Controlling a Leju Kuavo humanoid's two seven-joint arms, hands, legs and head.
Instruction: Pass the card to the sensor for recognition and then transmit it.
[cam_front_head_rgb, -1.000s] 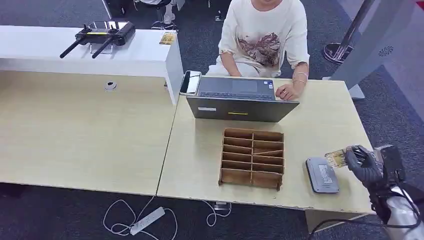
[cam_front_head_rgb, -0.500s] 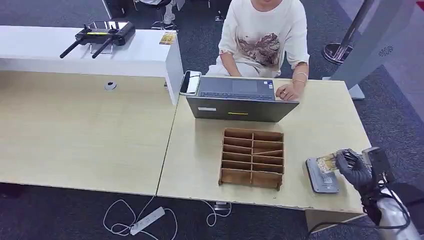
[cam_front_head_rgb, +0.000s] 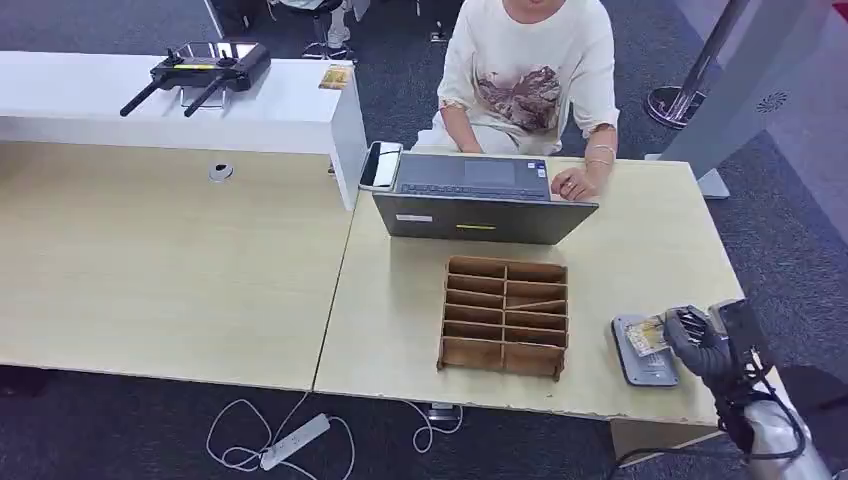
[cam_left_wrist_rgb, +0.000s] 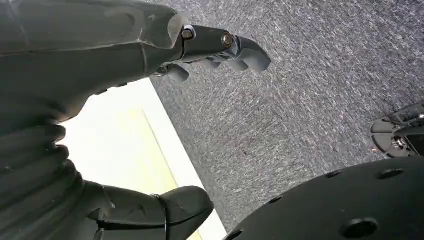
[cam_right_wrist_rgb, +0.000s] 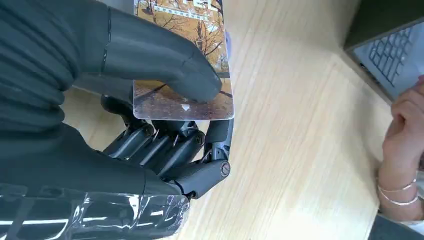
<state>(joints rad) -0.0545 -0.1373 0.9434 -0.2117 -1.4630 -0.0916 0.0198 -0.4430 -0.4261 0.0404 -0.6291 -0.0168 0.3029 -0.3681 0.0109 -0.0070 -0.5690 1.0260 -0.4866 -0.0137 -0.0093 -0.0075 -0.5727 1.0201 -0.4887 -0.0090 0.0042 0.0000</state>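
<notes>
Pale wood covers the bench (cam_front_head_rgb: 180, 270), which runs from the far left to the right edge of the scene. At far left a white counter (cam_front_head_rgb: 260, 110) carries a black controller (cam_front_head_rgb: 205, 68) with two antennas. On the floor near the bench's front edge lies a white power strip (cam_front_head_rgb: 295, 441) with its cable. Right of the counter a phone (cam_front_head_rgb: 379, 165) lies just beside an open laptop (cam_front_head_rgb: 485, 200), and a person (cam_front_head_rgb: 530, 70) in a pale shirt sits on the far side with one hand resting on the laptop's right corner. Nearer, in the middle of the bench, stands a brown wooden organizer (cam_front_head_rgb: 505, 316) with rows of slots. Right of it lies the grey sensor (cam_front_head_rgb: 645, 352). The card (cam_front_head_rgb: 648, 335), printed with an autumn tree scene, sits over the sensor's far half, possibly touching it, though the head view is too small to say. The right hand (cam_front_head_rgb: 700, 340) pinches the card between thumb above and fingers (cam_right_wrist_rgb: 170, 147) below. The left hand (cam_left_wrist_rgb: 150, 120) hangs over grey carpet beside a pale panel, fingers apart and holding nothing.
</notes>
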